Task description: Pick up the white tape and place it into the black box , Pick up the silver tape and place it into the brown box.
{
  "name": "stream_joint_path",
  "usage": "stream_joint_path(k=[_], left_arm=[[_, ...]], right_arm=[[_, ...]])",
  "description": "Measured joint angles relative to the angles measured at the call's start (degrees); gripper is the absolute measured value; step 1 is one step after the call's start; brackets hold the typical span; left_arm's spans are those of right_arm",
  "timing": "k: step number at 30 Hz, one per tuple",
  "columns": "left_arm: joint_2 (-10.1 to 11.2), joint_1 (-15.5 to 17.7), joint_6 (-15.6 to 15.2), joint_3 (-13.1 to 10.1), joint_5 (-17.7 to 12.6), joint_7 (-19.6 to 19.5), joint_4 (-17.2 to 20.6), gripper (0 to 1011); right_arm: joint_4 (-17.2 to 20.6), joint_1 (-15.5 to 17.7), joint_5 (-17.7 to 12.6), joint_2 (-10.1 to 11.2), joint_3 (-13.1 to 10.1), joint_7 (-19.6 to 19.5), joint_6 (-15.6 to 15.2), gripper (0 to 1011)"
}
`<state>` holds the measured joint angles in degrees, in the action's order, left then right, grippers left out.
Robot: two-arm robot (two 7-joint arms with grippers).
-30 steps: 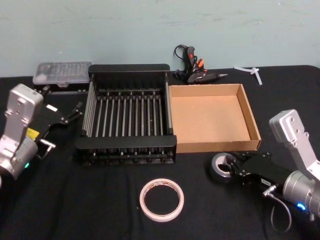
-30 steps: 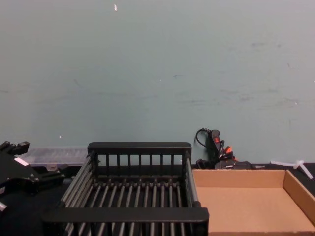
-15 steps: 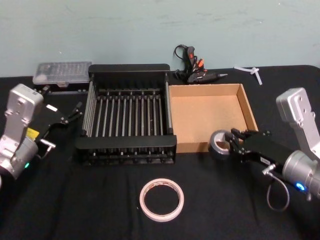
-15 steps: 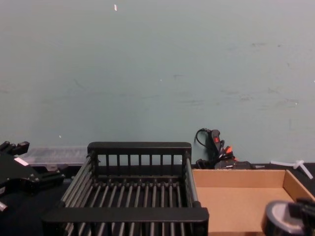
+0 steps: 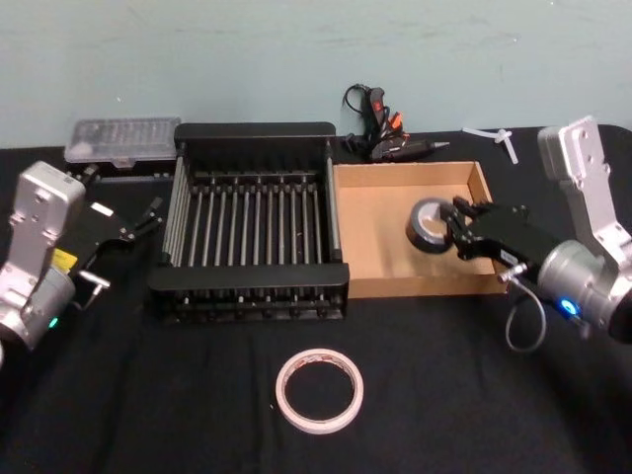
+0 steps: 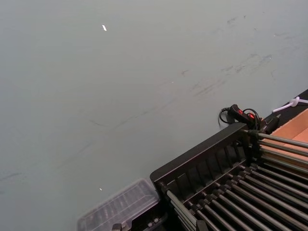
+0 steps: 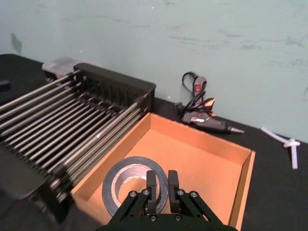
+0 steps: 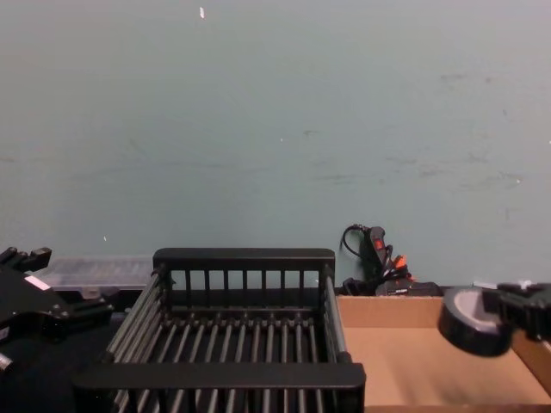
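My right gripper (image 5: 456, 227) is shut on the silver tape (image 5: 430, 225) and holds it in the air over the right half of the brown box (image 5: 373, 242). The right wrist view has the silver tape (image 7: 130, 185) tilted above the cardboard floor, with one finger inside its hole. In the chest view the silver tape (image 8: 472, 321) hangs above the brown box (image 8: 405, 353). The white tape (image 5: 319, 392) lies flat on the black cloth in front of the black box (image 5: 255, 131). My left gripper (image 5: 150, 217) is parked open, left of the crate.
A clear plastic case (image 5: 123, 143) lies behind the crate at the far left. A black and orange glue gun with its cord (image 5: 383, 133) sits behind the boxes, and a white plastic piece (image 5: 491, 138) lies at the far right. The wall stands close behind.
My right gripper has lifted the silver tape off the cloth and carried it forward, from in front of the brown box to above its inside. The left arm has not moved.
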<state>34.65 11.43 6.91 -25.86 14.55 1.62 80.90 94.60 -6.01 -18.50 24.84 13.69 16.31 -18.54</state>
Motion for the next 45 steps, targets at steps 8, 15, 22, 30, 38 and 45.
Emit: stream_joint_path(k=[8, 15, 22, 30, 38, 45], left_arm=[[0.0, 0.0, 0.0, 0.0, 0.0, 0.0, 0.0, 1001], [0.0, 0.0, 0.0, 0.0, 0.0, 0.0, 0.0, 1001], [0.0, 0.0, 0.0, 0.0, 0.0, 0.0, 0.0, 1001], [0.0, 0.0, 0.0, 0.0, 0.0, 0.0, 0.0, 1001], [0.0, 0.0, 0.0, 0.0, 0.0, 0.0, 0.0, 1001], [0.0, 0.0, 0.0, 0.0, 0.0, 0.0, 0.0, 1001]], right_arm=[[-6.39, -5.79, 1.09, -3.06, 0.71, -1.23, 0.37, 151], [-12.18, -10.22, 2.27, -5.59, 1.48, -2.06, 0.03, 151], [-17.4, -13.63, 3.79, -7.93, 2.28, -2.87, -1.1, 151], [-23.14, -16.64, 5.96, -10.3, 3.01, -3.46, -2.04, 151], [-24.8, -17.22, 7.33, -11.23, 2.97, -3.39, -2.31, 151], [-24.88, -17.22, 7.57, -11.26, 2.97, -3.34, -2.3, 151]])
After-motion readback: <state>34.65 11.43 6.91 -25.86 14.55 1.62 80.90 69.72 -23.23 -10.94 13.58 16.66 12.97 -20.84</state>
